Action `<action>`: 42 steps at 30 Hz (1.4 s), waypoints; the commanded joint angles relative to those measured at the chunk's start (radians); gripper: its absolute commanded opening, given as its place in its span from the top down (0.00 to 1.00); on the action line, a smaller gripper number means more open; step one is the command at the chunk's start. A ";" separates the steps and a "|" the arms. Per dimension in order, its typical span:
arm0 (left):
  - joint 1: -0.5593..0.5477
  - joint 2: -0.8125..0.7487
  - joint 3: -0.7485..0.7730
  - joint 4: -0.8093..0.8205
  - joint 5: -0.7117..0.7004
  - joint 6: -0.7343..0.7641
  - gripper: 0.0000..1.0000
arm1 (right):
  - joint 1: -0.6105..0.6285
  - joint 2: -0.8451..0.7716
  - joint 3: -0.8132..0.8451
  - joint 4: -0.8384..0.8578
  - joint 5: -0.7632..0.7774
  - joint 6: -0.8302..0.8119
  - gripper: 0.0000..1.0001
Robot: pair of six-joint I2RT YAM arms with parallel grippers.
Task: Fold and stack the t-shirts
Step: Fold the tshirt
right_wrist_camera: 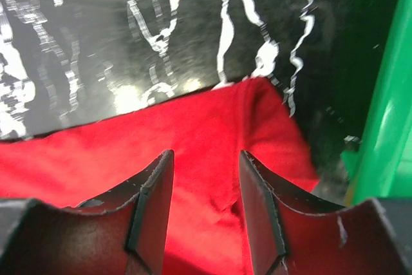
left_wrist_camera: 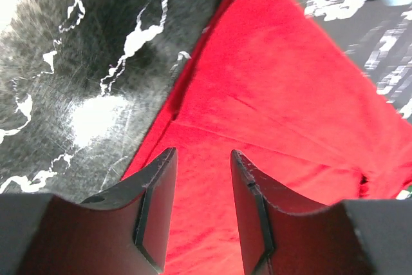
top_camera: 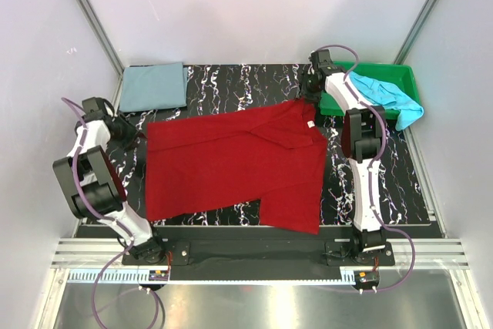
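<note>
Across the middle of the marbled table (top_camera: 231,86) lies the deep red t-shirt (top_camera: 231,167), spread out. Green tray (top_camera: 393,71) far right. Grey-blue t-shirt (top_camera: 154,87) folded far left. Turquoise t-shirt (top_camera: 389,96) draped over tray. Left tool (left_wrist_camera: 203,152) and right tool (right_wrist_camera: 206,154) both released, jaws apart above red cloth.

Red t-shirt (top_camera: 231,163) spread, grey-blue t-shirt (top_camera: 154,86) folded

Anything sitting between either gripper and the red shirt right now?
Nothing visible. The left gripper hangs open over the red shirt at its left edge, the right gripper open over its far right corner beside the green tray; only bare cloth below both.
</note>
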 commanded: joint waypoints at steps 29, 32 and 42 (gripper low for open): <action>-0.057 0.314 0.173 0.034 0.020 -0.018 0.63 | 0.008 0.228 0.322 -0.130 0.334 -0.129 0.98; -0.057 0.277 0.161 0.023 0.010 -0.012 0.63 | 0.008 0.242 0.364 -0.147 0.316 -0.120 0.85; -0.096 -0.095 0.116 -0.069 -0.005 0.028 0.54 | 0.041 0.013 0.347 -0.208 0.325 -0.078 0.41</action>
